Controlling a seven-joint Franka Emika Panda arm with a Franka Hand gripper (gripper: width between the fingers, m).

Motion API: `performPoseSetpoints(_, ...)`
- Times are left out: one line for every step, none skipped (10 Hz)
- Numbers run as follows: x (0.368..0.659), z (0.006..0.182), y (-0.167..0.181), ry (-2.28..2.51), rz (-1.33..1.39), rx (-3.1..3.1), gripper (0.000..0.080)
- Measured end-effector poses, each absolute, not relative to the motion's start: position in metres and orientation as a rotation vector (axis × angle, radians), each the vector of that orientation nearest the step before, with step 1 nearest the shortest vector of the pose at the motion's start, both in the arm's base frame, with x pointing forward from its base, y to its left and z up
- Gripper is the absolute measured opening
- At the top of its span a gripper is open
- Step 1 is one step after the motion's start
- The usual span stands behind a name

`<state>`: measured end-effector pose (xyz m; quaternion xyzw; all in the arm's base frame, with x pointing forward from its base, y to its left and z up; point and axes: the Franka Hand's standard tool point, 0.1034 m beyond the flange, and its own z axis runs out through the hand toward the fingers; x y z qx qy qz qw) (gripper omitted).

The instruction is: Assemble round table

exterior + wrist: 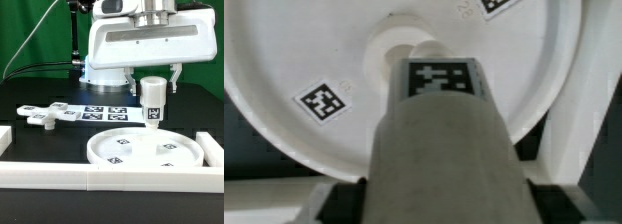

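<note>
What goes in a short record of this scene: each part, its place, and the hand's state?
disc: lying flat beside the white rail
leg: upright, held over the disc's middle; contact unclear
foot piece: lying loose at the exterior view's left
hand: shut on the leg

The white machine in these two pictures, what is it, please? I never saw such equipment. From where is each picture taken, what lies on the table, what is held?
It is a robot arm with a two-finger claw. One picture comes from a camera off the arm, the other from a camera on its wrist. The claw holds a short thick leg upright over a big round disc. A cross-shaped foot piece and the marker board lie on the black table, between white border rails.
</note>
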<state>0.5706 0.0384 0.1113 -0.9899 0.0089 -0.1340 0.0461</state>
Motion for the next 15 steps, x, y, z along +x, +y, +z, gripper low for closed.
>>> performPoseSetpoints(0.57,0.11,0.038,0.007,-0.399,-3.024,0.0407)
performPoseSetpoints(0.575,0.112,0.034,-0.044,-0.443,-3.029,0.0407)
performPoseSetpoints(0.58,0.113,0.03,-0.065,-0.557,-3.031,0.0407)
performPoseSetpoints(0.578,0.11,0.027,-0.07,-0.614,-3.033,0.0407)
performPoseSetpoints(0.574,0.106,0.027,-0.068,-0.597,-3.037,0.0407)
performPoseSetpoints(0.573,0.103,0.027,-0.069,-0.59,-3.038,0.0407)
performPoseSetpoints(0.572,0.101,0.028,-0.071,-0.587,-3.038,0.0407)
performPoseSetpoints(0.572,0.101,0.028,-0.07,-0.588,-3.037,0.0407)
performPoseSetpoints(0.572,0.101,0.03,-0.069,-0.59,-3.036,0.0407)
performPoseSetpoints(0.572,0.101,0.032,-0.07,-0.589,-3.035,0.0407)
performPoseSetpoints(0.572,0.101,0.033,-0.072,-0.588,-3.034,0.0407)
performPoseSetpoints(0.571,0.102,0.032,-0.065,-0.589,-3.034,0.0407)
performPoseSetpoints(0.569,0.103,0.03,-0.06,-0.587,-3.035,0.0407)
performPoseSetpoints(0.568,0.104,0.03,-0.06,-0.587,-3.035,0.0407)
performPoseSetpoints(0.567,0.104,0.031,-0.062,-0.586,-3.036,0.0407)
